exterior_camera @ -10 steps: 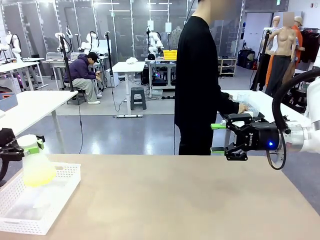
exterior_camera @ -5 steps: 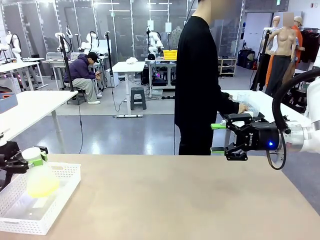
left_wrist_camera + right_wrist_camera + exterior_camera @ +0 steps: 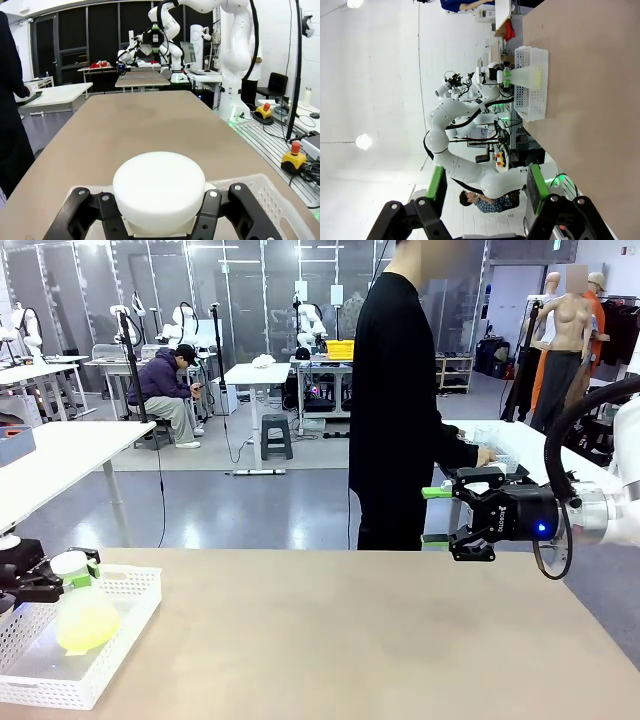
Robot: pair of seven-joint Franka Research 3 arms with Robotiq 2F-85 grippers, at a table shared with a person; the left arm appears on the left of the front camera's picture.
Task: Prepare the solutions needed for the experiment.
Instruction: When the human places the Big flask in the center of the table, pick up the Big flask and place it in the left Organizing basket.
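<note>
A translucent conical flask with a white cap holds the solutions, a pale yellow-green liquid pooled at its bottom. My left gripper is shut on the flask's neck just under the cap, and the flask's base sits low inside the white basket at the table's left front. In the left wrist view the black fingers clamp either side of the cap. My right gripper hovers open and empty over the table's far right edge. The right wrist view has the flask far off beyond its green pads.
A person in black stands at the far side, hands on a side table to the right. The brown tabletop stretches bare between the basket and my right gripper. The basket's perforated rim lies close below my left gripper.
My left gripper has come down and slightly right, lowering the flask from above the basket into it. The right arm and the person have not moved.
</note>
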